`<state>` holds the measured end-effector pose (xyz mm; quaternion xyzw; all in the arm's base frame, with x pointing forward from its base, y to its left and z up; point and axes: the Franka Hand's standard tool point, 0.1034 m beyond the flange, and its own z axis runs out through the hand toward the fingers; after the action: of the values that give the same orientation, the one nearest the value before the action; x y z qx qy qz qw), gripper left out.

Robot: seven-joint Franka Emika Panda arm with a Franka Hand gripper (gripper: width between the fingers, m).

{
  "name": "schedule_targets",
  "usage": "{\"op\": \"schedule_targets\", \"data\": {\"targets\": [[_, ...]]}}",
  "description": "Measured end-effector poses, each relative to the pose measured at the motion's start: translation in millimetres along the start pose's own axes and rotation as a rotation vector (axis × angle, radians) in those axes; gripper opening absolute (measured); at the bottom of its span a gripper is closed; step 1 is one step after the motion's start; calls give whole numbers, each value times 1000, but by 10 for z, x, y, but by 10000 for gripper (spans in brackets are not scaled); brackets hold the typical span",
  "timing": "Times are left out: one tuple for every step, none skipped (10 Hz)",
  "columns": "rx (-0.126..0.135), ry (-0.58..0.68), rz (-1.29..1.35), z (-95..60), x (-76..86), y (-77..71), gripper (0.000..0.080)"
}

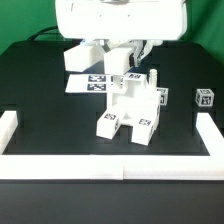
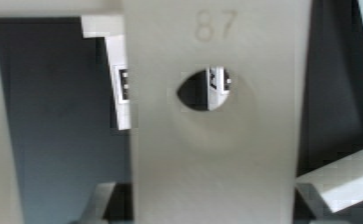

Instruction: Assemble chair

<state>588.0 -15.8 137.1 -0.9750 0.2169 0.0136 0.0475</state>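
The partly built white chair (image 1: 130, 108) stands in the middle of the black table, with tagged blocks at its base and an upright part rising under the arm. My gripper (image 1: 121, 78) holds a separate white part in the air above the chair. In the wrist view a flat white panel (image 2: 213, 130) with a round hole and a raised "87" fills the centre. It sits between my two fingers (image 2: 110, 200), and my gripper (image 2: 213, 208) is shut on it. Behind the hole and beside the panel, tagged parts show only in slivers.
The marker board (image 1: 93, 83) lies flat behind the chair on the exterior view's left. A small tagged white block (image 1: 204, 98) stands alone on the exterior view's right. A low white border wall (image 1: 110, 162) runs along the front and both sides.
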Motion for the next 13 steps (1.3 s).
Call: {"op": "schedule_targets", "data": {"targets": [[-3,0,-5,11,-16,-26,288],[-11,-4,-34,35,-71,-120,288],[-12,-8,-54,49,-105,-192,288],[-13,-12,-61,71,-118,-234,288],[-14,-17,-64,101,-135,-251,288],[-15,-20,-55,124,-135,-234,288],[-15,-20,-55,127,-135,-232,288],[-16,-20,-55,131,-136,-231,288],[-17,-21,-54,137,-142,-234,288],[-22,-22,-41,151,-185,-301,288],[-23,-24,-45,167,-217,-358,288],[-26,-27,-48,192,-240,-397,288],[-28,-29,-50,216,-249,-406,289]]}}
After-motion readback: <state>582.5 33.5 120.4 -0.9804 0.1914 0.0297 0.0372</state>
